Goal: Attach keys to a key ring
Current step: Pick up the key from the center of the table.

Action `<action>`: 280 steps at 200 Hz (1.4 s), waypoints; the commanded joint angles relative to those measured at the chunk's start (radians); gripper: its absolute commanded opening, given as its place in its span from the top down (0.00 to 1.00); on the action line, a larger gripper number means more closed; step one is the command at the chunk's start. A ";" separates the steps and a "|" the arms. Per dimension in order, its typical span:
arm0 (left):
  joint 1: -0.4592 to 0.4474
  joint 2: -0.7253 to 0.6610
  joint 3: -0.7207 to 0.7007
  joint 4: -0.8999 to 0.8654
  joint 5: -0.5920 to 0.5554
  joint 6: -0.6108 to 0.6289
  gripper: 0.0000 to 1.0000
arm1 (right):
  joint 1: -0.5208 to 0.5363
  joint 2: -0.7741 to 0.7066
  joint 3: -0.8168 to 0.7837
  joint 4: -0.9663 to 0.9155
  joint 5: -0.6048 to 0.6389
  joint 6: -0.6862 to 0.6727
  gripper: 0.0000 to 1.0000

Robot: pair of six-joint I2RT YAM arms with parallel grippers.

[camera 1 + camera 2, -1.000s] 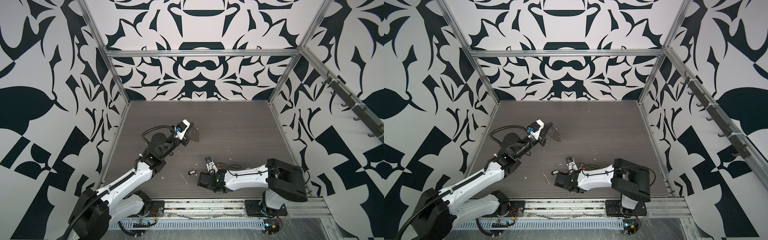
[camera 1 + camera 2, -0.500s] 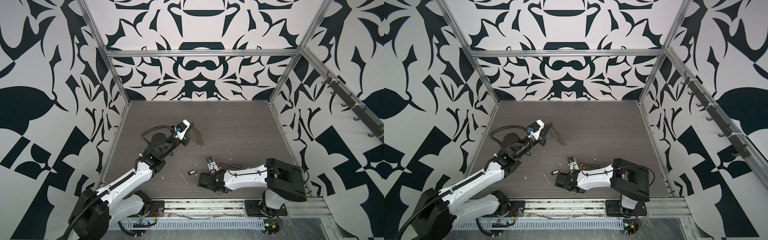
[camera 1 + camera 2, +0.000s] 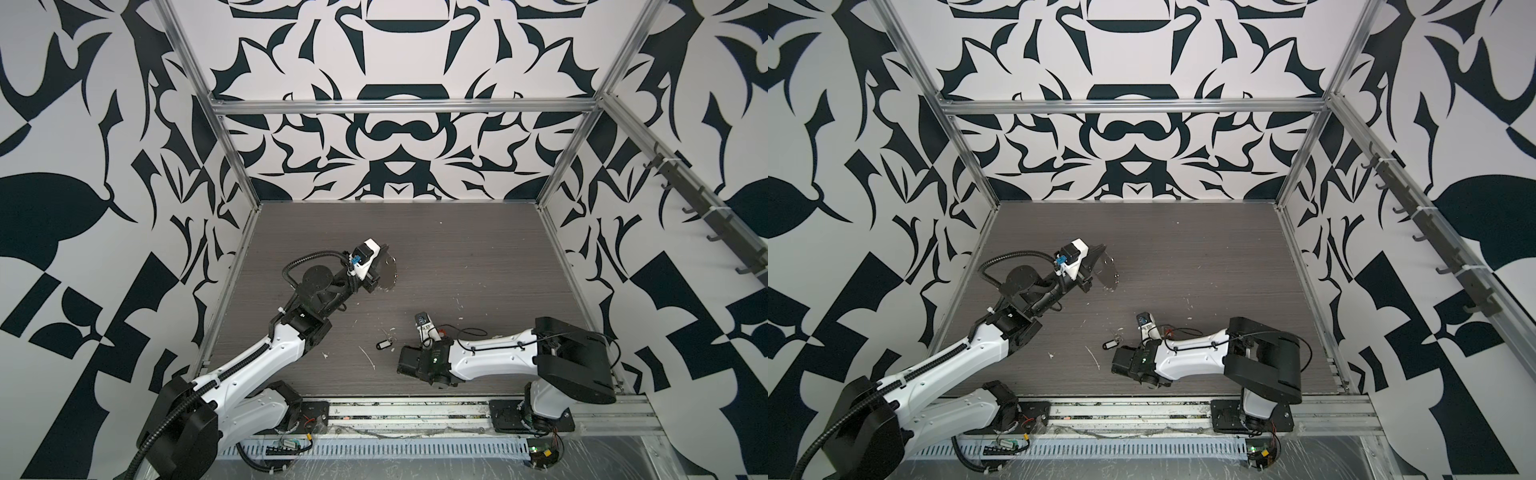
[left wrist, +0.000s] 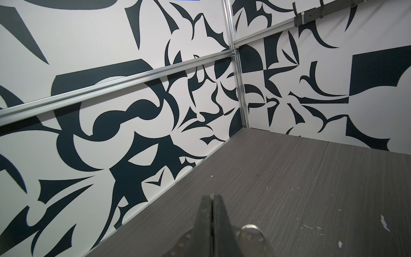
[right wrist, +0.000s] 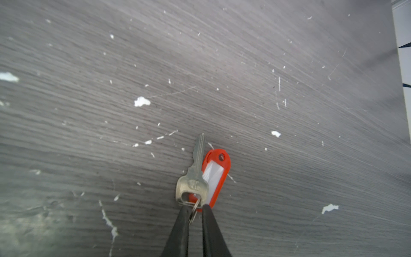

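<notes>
Matt dark grey wood-grain tabletop, scratched, flecked with white scraps. Dull brushed silver metal key on it; touching the key, glossy red-orange plastic tag with pale clear window, and thin shiny metal split ring. At the key's bow, matt black fingers of right gripper. Well apart from the key, thin round grey metal key ring, faintly glinting

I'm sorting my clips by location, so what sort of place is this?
Probably a robotics lab test cell: black-and-white patterned walls in an aluminium frame box in a grey wood-grain table, with a left arm and right arm mounted on a rail at its front edge.
</notes>
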 commanded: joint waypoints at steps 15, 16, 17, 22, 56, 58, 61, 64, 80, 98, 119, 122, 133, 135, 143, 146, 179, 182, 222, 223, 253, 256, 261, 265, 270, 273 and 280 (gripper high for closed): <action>-0.001 -0.019 -0.017 0.058 0.010 -0.010 1.00 | -0.001 -0.030 -0.010 -0.032 0.044 0.031 0.84; -0.001 -0.019 -0.016 0.058 0.010 -0.011 1.00 | -0.001 -0.030 -0.010 -0.031 0.043 0.031 0.84; -0.001 -0.018 -0.016 0.058 0.010 -0.011 1.00 | 0.000 -0.030 -0.011 -0.031 0.043 0.031 0.84; -0.001 -0.019 -0.017 0.058 0.010 -0.012 1.00 | -0.001 -0.029 -0.012 -0.029 0.042 0.032 0.84; -0.001 -0.020 -0.017 0.058 0.010 -0.012 1.00 | -0.004 -0.022 -0.020 -0.017 0.034 0.038 0.84; -0.001 -0.021 -0.016 0.058 0.010 -0.011 1.00 | -0.004 -0.022 -0.020 -0.016 0.033 0.037 0.84; -0.001 -0.020 -0.016 0.057 0.010 -0.012 1.00 | -0.003 -0.023 -0.021 -0.014 0.033 0.038 0.84; -0.001 -0.020 -0.017 0.058 0.010 -0.012 1.00 | -0.003 -0.022 -0.021 -0.012 0.032 0.038 0.84; -0.001 -0.020 -0.017 0.058 0.010 -0.011 1.00 | -0.004 -0.026 -0.027 0.003 0.025 0.035 0.84; -0.001 -0.018 -0.017 0.060 0.010 -0.012 1.00 | -0.005 -0.025 -0.028 0.008 0.027 0.031 0.83; -0.001 -0.020 -0.016 0.060 0.010 -0.012 1.00 | -0.008 -0.022 -0.030 0.008 0.032 0.028 0.83; -0.001 -0.020 -0.016 0.060 0.009 -0.011 1.00 | -0.009 -0.022 -0.031 0.007 0.032 0.027 0.83; -0.001 -0.019 -0.017 0.060 0.010 -0.012 1.00 | -0.012 -0.021 -0.032 0.008 0.035 0.026 0.83; -0.001 -0.019 -0.017 0.060 0.010 -0.012 1.00 | -0.013 -0.022 -0.032 0.007 0.035 0.026 0.84; -0.001 -0.020 -0.017 0.060 0.010 -0.011 1.00 | -0.015 -0.023 -0.033 0.004 0.039 0.024 0.84; -0.001 -0.020 -0.016 0.060 0.010 -0.012 1.00 | -0.016 -0.025 -0.033 0.002 0.040 0.024 0.84; -0.001 -0.019 -0.017 0.060 0.007 -0.011 1.00 | -0.019 -0.043 -0.052 0.078 -0.010 -0.054 0.82; -0.001 -0.019 -0.017 0.060 0.009 -0.011 1.00 | -0.018 -0.043 -0.055 0.087 -0.014 -0.061 0.82; -0.001 -0.015 -0.017 0.063 0.006 -0.009 1.00 | -0.019 -0.014 -0.047 0.082 -0.026 -0.069 0.75; -0.001 -0.015 -0.016 0.063 0.006 -0.010 1.00 | -0.019 -0.014 -0.046 0.082 -0.025 -0.069 0.75; -0.001 -0.017 -0.017 0.061 0.008 -0.009 1.00 | -0.018 0.025 -0.025 0.051 -0.011 -0.062 0.74; -0.001 -0.018 -0.018 0.061 0.009 -0.009 1.00 | -0.019 0.029 -0.022 0.042 -0.006 -0.058 0.75; -0.001 -0.019 -0.018 0.061 0.008 -0.009 1.00 | -0.018 0.035 -0.016 0.030 0.001 -0.051 0.75; -0.001 -0.020 -0.018 0.062 0.008 -0.010 1.00 | -0.018 0.040 -0.013 0.018 0.008 -0.045 0.75; -0.001 -0.021 -0.018 0.063 0.006 -0.010 1.00 | -0.019 0.043 -0.011 0.009 0.013 -0.037 0.76; -0.001 -0.021 -0.019 0.061 0.007 -0.010 1.00 | -0.019 0.044 -0.010 0.005 0.016 -0.035 0.76; -0.001 -0.020 -0.019 0.062 0.006 -0.010 1.00 | -0.018 0.046 -0.010 0.000 0.020 -0.030 0.76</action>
